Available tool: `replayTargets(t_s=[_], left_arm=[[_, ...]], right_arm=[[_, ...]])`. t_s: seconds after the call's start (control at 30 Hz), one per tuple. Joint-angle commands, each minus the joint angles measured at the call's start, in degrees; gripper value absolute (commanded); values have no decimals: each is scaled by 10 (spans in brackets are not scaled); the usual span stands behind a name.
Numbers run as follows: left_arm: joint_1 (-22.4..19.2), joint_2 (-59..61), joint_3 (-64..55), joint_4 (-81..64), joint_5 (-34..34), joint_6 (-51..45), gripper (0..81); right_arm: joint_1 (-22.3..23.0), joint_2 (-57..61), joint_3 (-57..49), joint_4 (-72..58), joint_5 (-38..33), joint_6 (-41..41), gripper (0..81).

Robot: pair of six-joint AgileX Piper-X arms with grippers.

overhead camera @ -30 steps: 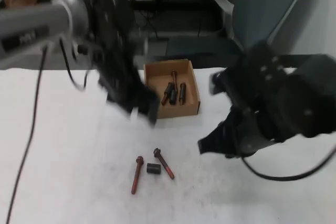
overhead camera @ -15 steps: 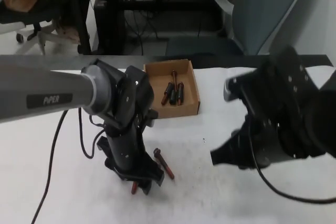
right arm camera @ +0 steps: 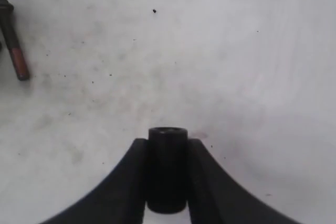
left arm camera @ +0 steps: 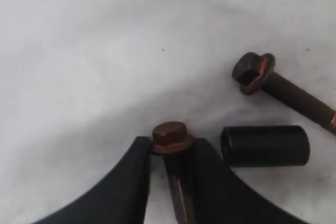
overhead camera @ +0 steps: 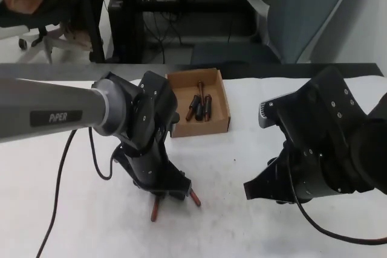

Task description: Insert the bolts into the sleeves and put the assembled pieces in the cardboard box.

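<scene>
My left gripper [left arm camera: 171,146] sits low on the white bench with its fingers closed on the shaft of a rusty bolt [left arm camera: 171,137], whose hex head pokes out past the fingertips. Beside it lie a loose black sleeve [left arm camera: 265,145] and a second bolt [left arm camera: 286,88]. In the high view the left arm [overhead camera: 145,143] covers most of these, leaving two bolt ends [overhead camera: 155,209] showing. My right gripper [right arm camera: 167,142] is shut on another black sleeve [right arm camera: 167,169], held just above the bench. The cardboard box [overhead camera: 219,98] stands behind the left arm and holds several assembled pieces [overhead camera: 199,108].
The right arm [overhead camera: 320,149] fills the right side of the bench. Its wrist view catches the tip of a bolt [right arm camera: 14,45] off to one side. A black cable [overhead camera: 57,173] trails across the left of the bench. Chairs and desk legs stand behind the bench.
The left arm swung from beside the box down onto the loose bolts, and its gripper now sits around one. The right arm shifted slightly and settled, still holding its sleeve.
</scene>
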Motion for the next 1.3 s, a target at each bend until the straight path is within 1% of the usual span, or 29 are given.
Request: replayTargets(t_s=[0.0, 0.1, 0.13, 0.23, 0.3, 0.43, 0.5, 0.57, 0.6, 0.67, 0.77, 0.9, 1.07, 1.27], left_arm=[[2, 3, 6, -17, 16, 19, 18], [1, -13, 6, -34, 109, 39, 18], [1, -23, 6, -39, 125, 39, 18], [1, -79, 21, -59, 134, 39, 18], [1, -140, 61, -105, 147, 23, 18], [-1, -286, 195, -285, 150, 7, 18], [-1, -369, 275, -395, 161, -5, 18], [-2, -436, 346, -523, 190, -25, 18], [-5, -468, 384, -608, 189, -56, 18], [-11, -516, 447, -709, 168, -98, 18], [-23, -547, 505, -786, 114, -140, 18], [-50, -545, 522, -798, 92, -141, 18], [-80, -535, 522, -803, 61, -102, 18], [-95, -534, 522, -812, 63, -102, 18]], right_arm=[[4, -7, 0, -14, -3, -22, 6], [16, -13, 6, -37, 0, -54, 6], [22, -19, 15, -53, -2, -60, 6], [50, -54, 60, -122, -3, -58, 6], [73, -85, 104, -168, -3, -48, 6], [131, -159, 196, -293, -6, -43, 6], [160, -190, 239, -375, -30, -68, 6], [187, -210, 277, -483, -55, -79, 6], [204, -216, 295, -533, -57, -80, 6], [221, -215, 319, -607, -54, -79, 6], [229, -199, 330, -646, -70, -78, 6], [231, -158, 322, -659, -125, -78, 6], [233, -106, 307, -755, -135, -78, 6], [235, -57, 303, -842, -151, -78, 6]])
